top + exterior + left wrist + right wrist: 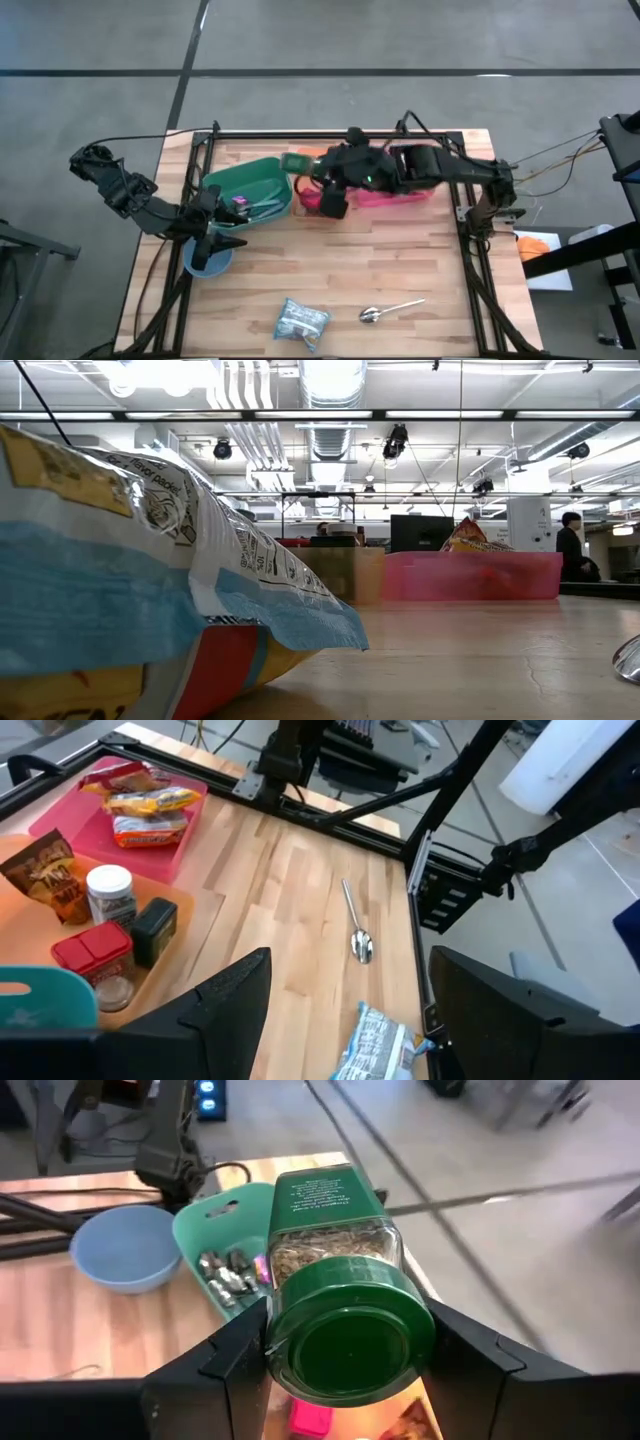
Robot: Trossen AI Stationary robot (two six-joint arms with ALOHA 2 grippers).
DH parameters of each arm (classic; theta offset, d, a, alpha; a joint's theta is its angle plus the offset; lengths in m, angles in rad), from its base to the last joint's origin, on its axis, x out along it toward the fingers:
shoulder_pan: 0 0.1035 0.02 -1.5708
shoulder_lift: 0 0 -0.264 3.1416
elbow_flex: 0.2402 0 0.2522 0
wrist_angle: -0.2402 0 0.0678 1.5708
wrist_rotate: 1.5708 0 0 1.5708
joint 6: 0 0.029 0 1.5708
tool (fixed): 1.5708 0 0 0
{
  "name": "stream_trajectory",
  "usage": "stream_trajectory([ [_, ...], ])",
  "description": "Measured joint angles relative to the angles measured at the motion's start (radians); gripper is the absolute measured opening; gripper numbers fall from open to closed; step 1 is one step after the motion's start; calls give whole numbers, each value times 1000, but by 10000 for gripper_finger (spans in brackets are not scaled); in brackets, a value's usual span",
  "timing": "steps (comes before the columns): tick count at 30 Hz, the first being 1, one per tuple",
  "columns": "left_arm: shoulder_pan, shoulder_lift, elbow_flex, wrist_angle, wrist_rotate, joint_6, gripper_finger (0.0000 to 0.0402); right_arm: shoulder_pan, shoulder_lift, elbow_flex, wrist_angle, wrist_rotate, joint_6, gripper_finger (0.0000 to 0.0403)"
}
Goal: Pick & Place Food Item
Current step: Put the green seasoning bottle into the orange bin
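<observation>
High view: I see the wooden table (400, 270) from above, with both of my arms reaching over its far half.
My right claw: my right gripper (335, 1355) is clamped on a green-lidded spice jar (335, 1280), one dark finger pressed on each side of its lid end; the jar lies tipped with the lid toward my wrist camera.
Where the jar is: held up in the air over the far middle of the table, between the green bin (245, 190) and the pink tray (400, 195).
My left claw: my left gripper (345, 1010) stands with its fingers spread wide and nothing between them, hanging over the blue bowl (208, 258) at the table's left edge.
Green bin: it holds utensils, and sits just beside the blue bowl.
Pink tray: snack packets (150, 805) lie in it.
Orange tray (40, 935): a brown packet, a white-capped jar (110, 892), a dark tin and a red-lidded box (93, 952) stand close together here.
Near edge: a blue-and-white snack bag (300, 320) lies next to a metal spoon (385, 312), the two apart.
Low view: that bag fills the left foreground; a person (572, 545) stands far back in the room.
</observation>
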Motion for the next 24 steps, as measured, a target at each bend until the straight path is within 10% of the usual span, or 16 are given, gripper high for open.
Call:
stream_trajectory([
  [24,2,0,-1,-154,-34,63,270,-388,167,-2,-322,-243,155,198],
])
